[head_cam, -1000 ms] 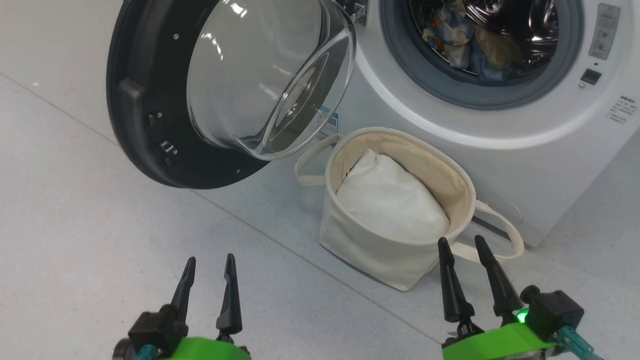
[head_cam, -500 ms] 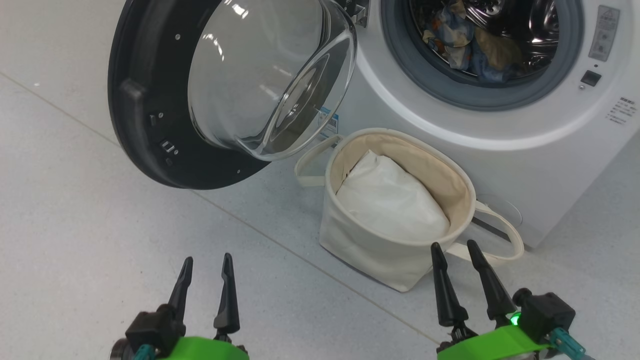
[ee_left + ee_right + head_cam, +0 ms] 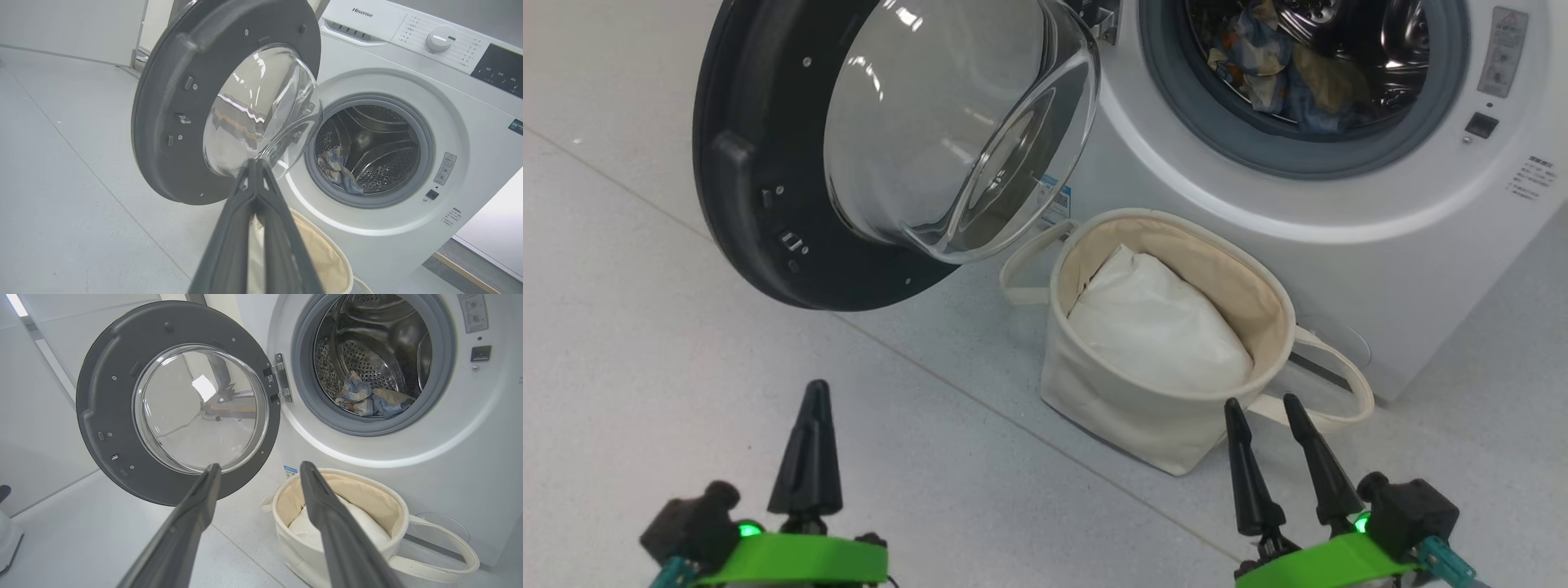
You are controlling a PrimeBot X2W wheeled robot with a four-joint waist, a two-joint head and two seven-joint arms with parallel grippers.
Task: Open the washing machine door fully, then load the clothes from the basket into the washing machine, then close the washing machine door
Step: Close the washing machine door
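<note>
Small blue-and-cream printed clothes (image 3: 1278, 65) sit inside the big white front-loading washing machine (image 3: 1258, 212), so door's next. Left claw (image 3: 814, 392) pinched together, empty; right claw (image 3: 1261, 400) spread, empty. I'd nudge the round black-rimmed glass door (image 3: 760, 147) at its far rim, not the bowl.

Basket (image 3: 1119, 408) before washing machine (image 3: 1258, 216), clothes (image 3: 1282, 73) inside

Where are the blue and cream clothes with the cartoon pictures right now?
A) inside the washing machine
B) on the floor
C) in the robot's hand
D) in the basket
A: the clothes lie in the steel drum of the washing machine, while the basket holds a plain white bundle.
</note>
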